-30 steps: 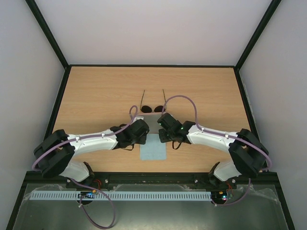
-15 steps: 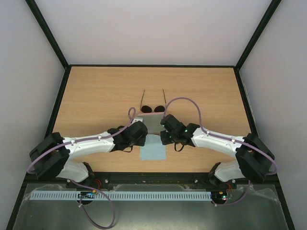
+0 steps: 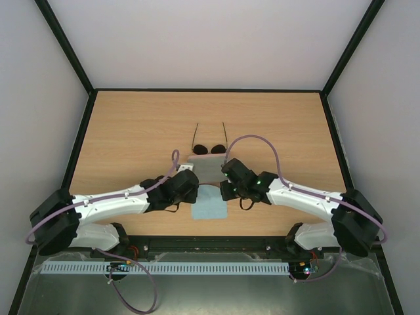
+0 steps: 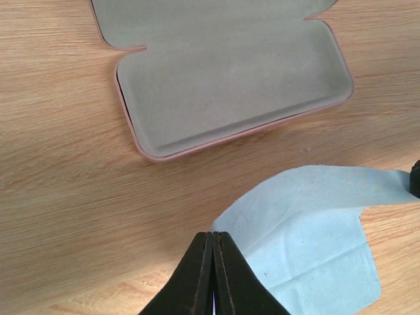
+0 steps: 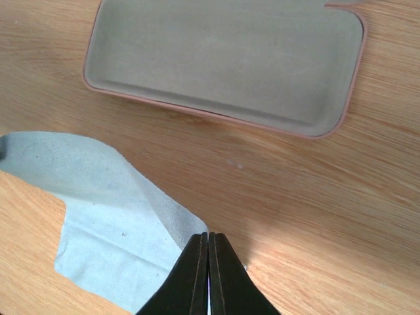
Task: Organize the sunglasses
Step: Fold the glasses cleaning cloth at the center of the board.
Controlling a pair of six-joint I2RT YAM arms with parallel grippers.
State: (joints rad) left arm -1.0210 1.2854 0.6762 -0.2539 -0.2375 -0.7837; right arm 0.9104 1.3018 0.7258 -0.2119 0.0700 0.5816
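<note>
Over the last second we are drawing both arms back toward the near edge of the light wooden table (image 3: 131, 131), elbows sinking lower in the top view and the wrists sliding off the open pink rounded-rectangle case (image 3: 209, 169), so its grey lining is now showing bare where our grippers were covering it. We are lifting the far edge of the light blue square cloth (image 3: 209, 205). The left gripper (image 4: 213, 237) is holding its fingers pressed together on one far corner of the cloth, and the right gripper (image 5: 209, 237) is doing the same on the other, with the fabric rising off the wood and stretching between the two. We are judging from this that the cloth is being folded where it lies, leaving the tray free to receive the glasses, while the main step is not yet begun. The small pair of round-lensed, dark wire-framed sunglasses (image 3: 202, 149) is lying untouched on the table just beyond the far edge of the case, lenses toward us and slim temple arms pointing away. The case is sitting between them and our fingertips, neither wrist view is showing them, and both grippers are well apart from them and occupied with the cloth.
</note>
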